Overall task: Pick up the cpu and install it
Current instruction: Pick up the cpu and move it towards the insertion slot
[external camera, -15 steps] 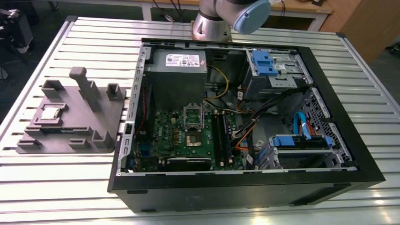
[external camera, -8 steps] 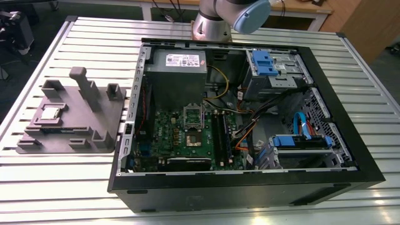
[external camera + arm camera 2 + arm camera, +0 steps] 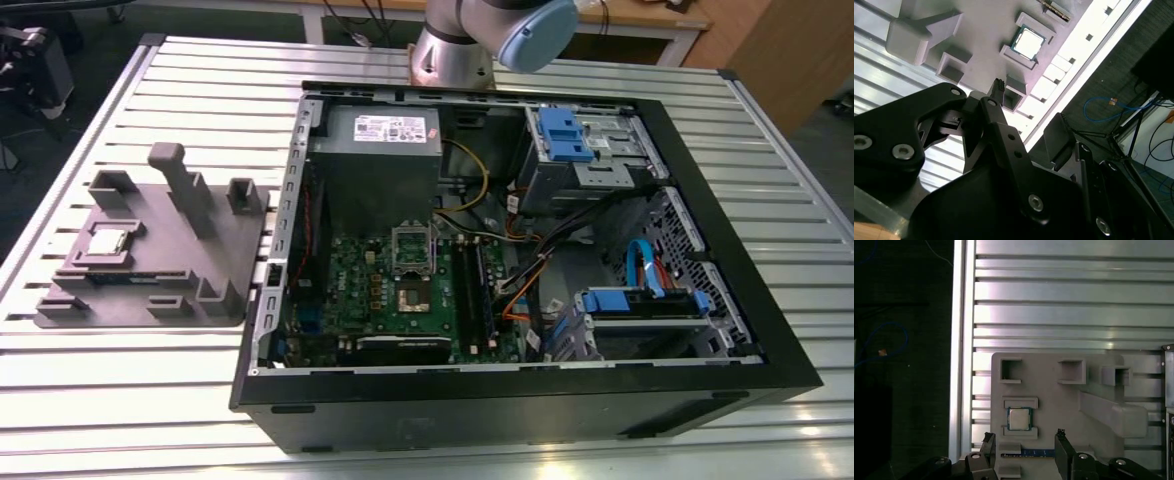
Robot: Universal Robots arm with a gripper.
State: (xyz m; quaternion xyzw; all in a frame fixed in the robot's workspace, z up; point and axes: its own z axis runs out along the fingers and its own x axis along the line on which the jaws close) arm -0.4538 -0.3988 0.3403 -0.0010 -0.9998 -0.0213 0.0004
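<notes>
hovering over the grey fixture [image 3: 1054, 400] with the gripper [image 3: 1025, 440] spread apart and empty, near the cpu [image 3: 1019, 418] seated flat in a pocket of that fixture.

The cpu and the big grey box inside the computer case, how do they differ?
The cpu is a small flat square; the grey box is far larger. The cpu lies in the grey holder outside the computer case; the grey box sits inside it. The grey box carries a white label; the cpu's top looks plain. Both look metallic grey.
</notes>
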